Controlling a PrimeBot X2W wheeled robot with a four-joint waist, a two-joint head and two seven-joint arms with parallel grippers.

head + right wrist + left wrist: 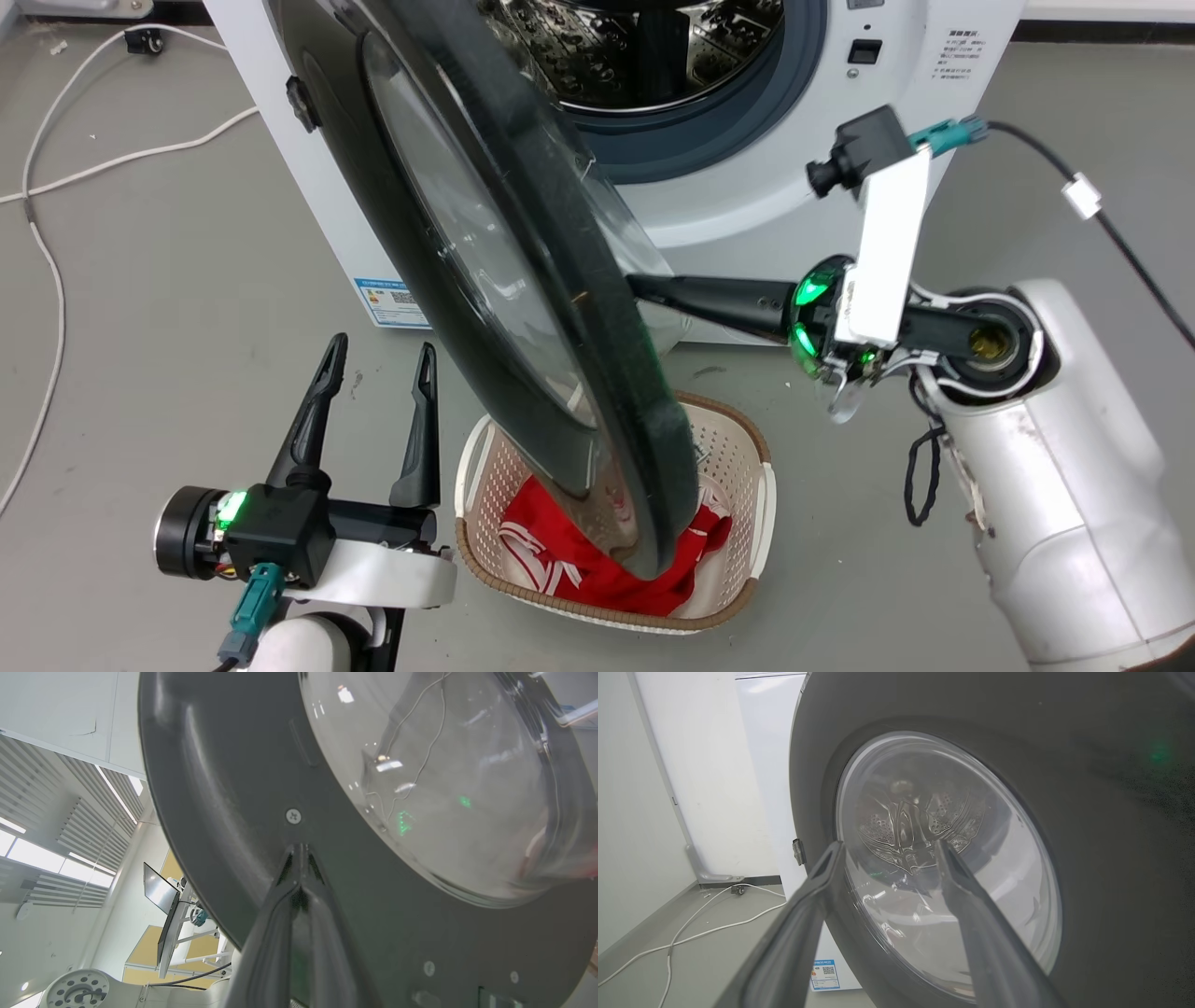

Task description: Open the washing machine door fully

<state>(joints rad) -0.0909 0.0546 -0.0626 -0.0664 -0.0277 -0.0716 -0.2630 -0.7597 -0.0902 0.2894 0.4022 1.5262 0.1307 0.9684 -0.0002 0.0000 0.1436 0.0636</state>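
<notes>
the washing machine door (560, 280) is standing swung out from the washing machine (766, 191), attached at its left side. its free edge is hanging near, over a cream basket (758, 485) that is holding red cloth (579, 560). the right gripper (299, 848) is reaching in from the right with fingers clenched together on nothing, tips touching the door's dark inner rim just beside a screw (293, 815). the left gripper (382, 347) is hovering at the near left of the door, fingers spread apart, pointing at its glass.
</notes>
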